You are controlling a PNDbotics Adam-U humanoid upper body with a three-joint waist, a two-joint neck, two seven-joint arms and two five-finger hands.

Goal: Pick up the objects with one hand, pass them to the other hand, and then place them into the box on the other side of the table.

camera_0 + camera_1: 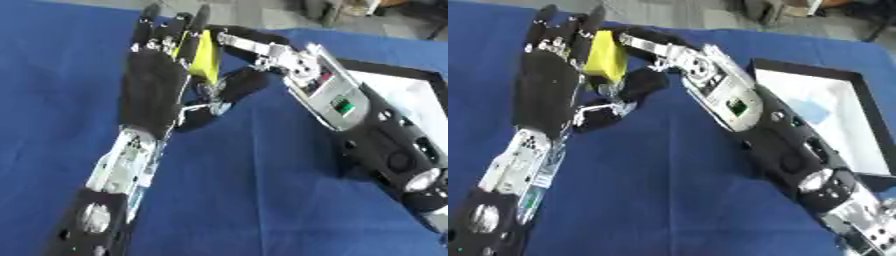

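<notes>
Hands meet in the air above the blue table [262, 200], so this looks like the passing step. The yellow block [606, 56] sits between them. The left hand [153, 90] has its fingers [175, 30] straight up against the block. The right hand [667, 52] pinches it. Next, one hand must let go. The box [859, 100] waits on the right. The block looks small, bright and flat-sided.

A yellow block [607, 57] stands upright, held off the table; the black-rimmed white box [859, 100] sits far right.
</notes>
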